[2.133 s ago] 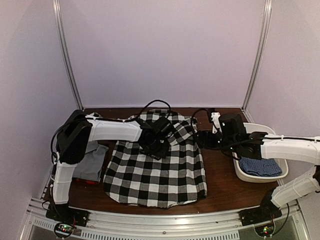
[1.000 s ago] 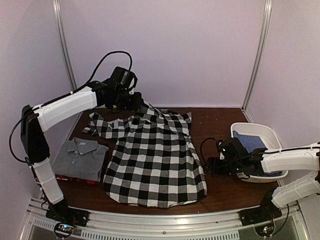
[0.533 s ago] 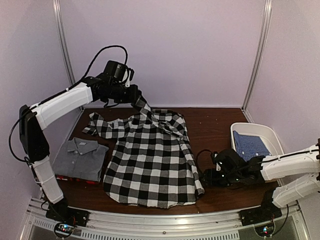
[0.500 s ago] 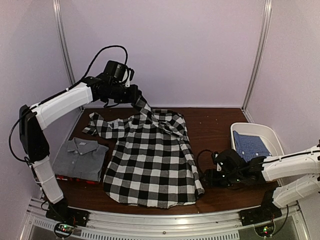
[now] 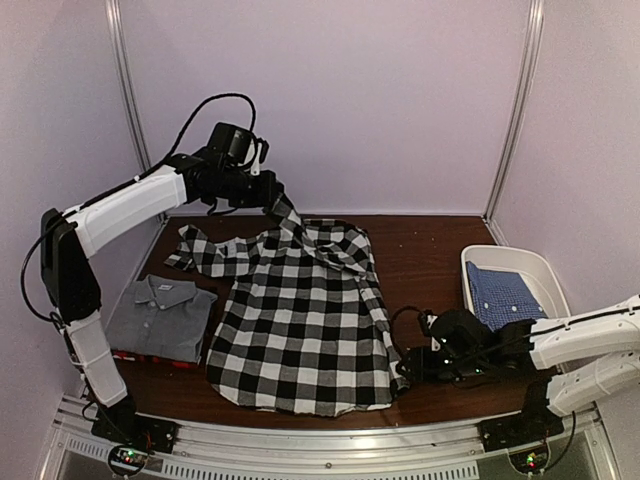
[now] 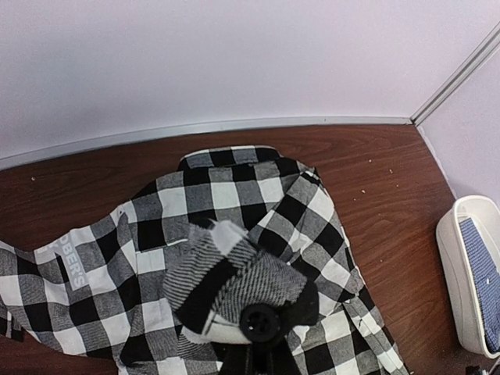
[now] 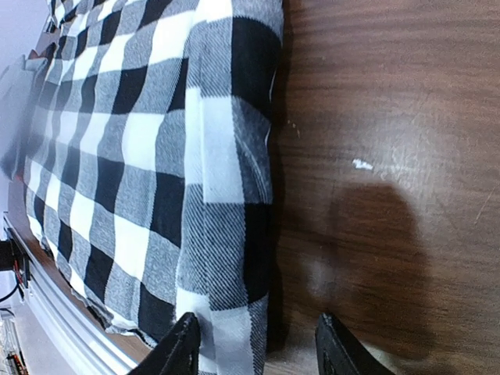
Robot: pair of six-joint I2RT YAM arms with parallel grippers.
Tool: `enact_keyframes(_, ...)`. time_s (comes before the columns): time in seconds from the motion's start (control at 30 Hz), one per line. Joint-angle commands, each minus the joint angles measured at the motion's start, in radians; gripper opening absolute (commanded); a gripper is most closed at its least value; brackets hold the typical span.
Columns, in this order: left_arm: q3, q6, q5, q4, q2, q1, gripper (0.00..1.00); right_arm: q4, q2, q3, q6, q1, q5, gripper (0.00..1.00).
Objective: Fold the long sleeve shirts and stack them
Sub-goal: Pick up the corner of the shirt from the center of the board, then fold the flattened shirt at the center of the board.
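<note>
Black-and-white check shirt [image 5: 310,320] looks soft, limp, light; left gripper [image 5: 272,193] pinches a lifted strip, right gripper [image 7: 262,348] half-wide astride its side edge, not yet a hold

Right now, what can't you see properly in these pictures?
- Top view: the red item shows only a sliver; the grey shirt lies over it.
- Left wrist view: the bunched black-and-white check shirt hides the fingers of the left tool.
- Left wrist view: the white tub is cut off by the right edge.
- Top view: the right tool is too dark to tell whether it touches cloth.
</note>
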Motion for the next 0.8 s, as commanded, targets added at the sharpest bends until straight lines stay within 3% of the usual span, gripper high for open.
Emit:
enact_keyframes(0.0, 0.029, 0.017, 0.022, 0.06, 0.014, 0.014, 0.0, 0.006, 0.044, 0.025, 0.036, 0.052, 0.031, 0.48)
enact_keyframes(0.4, 0.074, 0.033, 0.01, 0.14, 0.02, 0.039, 0.0, -0.037, 0.052, 0.097, 0.078, 0.13, 0.114, 0.02)
enact_keyframes(0.77, 0.127, 0.094, 0.038, 0.243, 0.013, 0.139, 0.0, 0.027, 0.22, 0.284, -0.043, 0.154, 0.041, 0.0)
